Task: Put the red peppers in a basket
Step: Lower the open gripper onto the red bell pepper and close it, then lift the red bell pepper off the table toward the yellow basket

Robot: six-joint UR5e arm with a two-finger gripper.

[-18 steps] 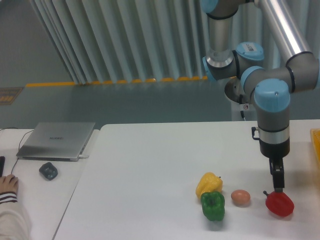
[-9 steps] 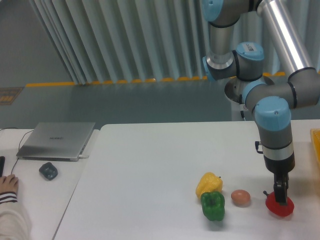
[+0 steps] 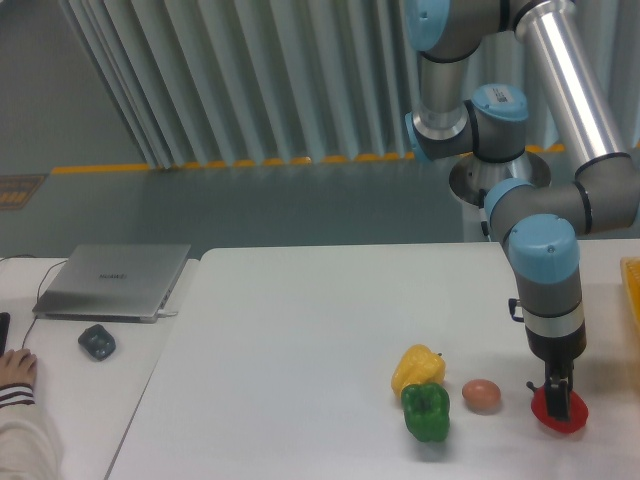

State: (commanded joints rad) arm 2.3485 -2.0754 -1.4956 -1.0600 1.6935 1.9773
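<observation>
The red pepper [image 3: 571,415] lies on the white table at the front right, with its dark stem pointing left. My gripper [image 3: 556,398] has come straight down onto it and its dark fingers cover the pepper's middle. I cannot tell whether the fingers have closed on it. The basket [image 3: 633,290] shows only as a thin yellow-orange strip at the right edge of the frame, behind and to the right of the pepper.
A small brown egg lies just left of the red pepper. A yellow pepper [image 3: 415,367] and a green pepper [image 3: 427,412] sit further left. A laptop [image 3: 115,281], a mouse [image 3: 96,342] and a person's hand [image 3: 15,368] are at the far left.
My gripper has descended from just above the red pepper down onto it, and the arm's wrist has lowered with it. The peppers and the egg have not moved.
</observation>
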